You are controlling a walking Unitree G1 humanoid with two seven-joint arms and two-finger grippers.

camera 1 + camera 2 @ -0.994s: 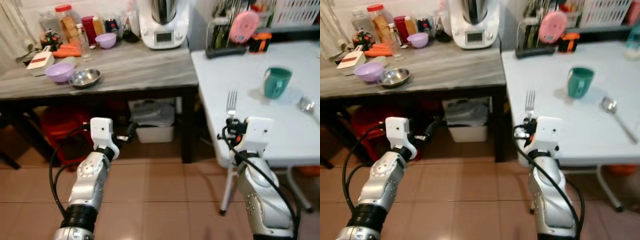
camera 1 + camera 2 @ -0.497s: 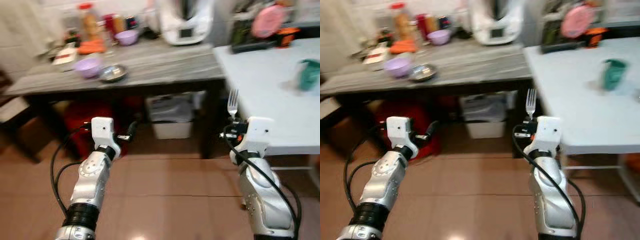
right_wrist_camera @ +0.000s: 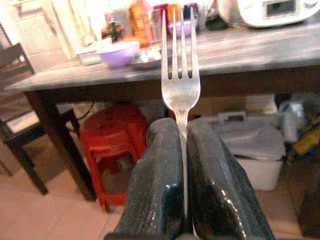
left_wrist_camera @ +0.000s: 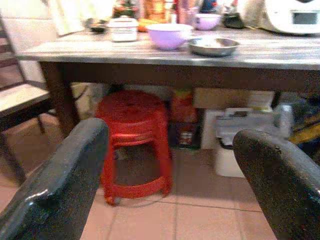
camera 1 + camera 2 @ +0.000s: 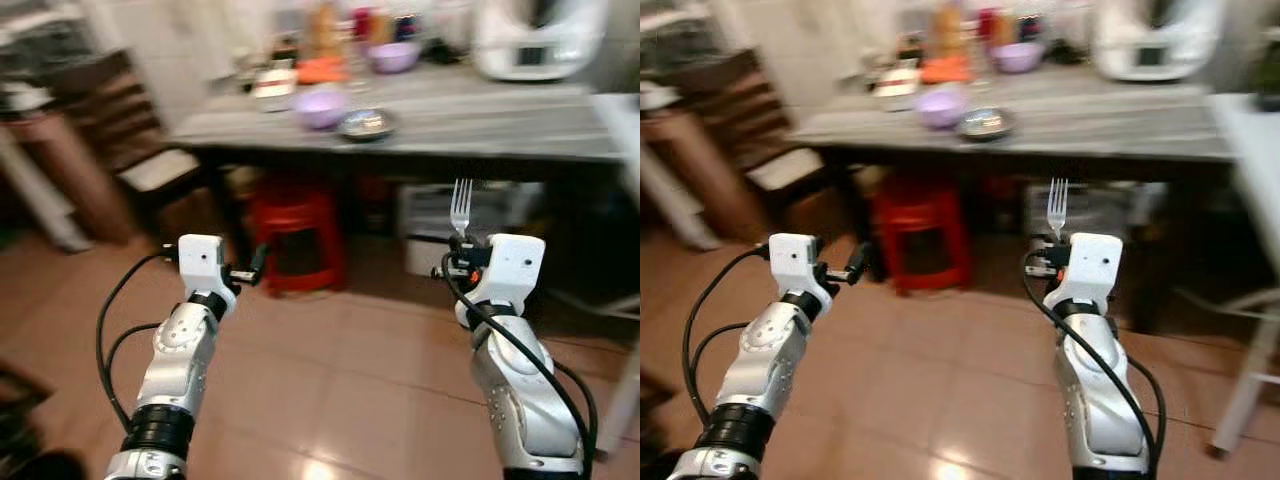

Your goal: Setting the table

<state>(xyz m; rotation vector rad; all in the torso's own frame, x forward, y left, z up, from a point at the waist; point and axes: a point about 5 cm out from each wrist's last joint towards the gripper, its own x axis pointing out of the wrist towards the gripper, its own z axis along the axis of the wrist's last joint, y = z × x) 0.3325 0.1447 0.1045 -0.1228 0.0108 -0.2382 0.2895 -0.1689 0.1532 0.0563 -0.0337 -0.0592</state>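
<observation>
The right gripper [image 3: 182, 150] clamps a fork [image 3: 180, 75] level, tines forward. The left gripper [image 4: 170, 170] hangs with fingers apart, facing a red stool [image 4: 134, 135] under the grey table [image 4: 150, 52].

A silver fork [image 3: 180, 75] with four tines is held level, tines pointing forward, its handle pinched between the two black fingers of the right gripper [image 3: 182, 150]. It is being held in the air in front of the grey table [image 5: 500, 125].
</observation>
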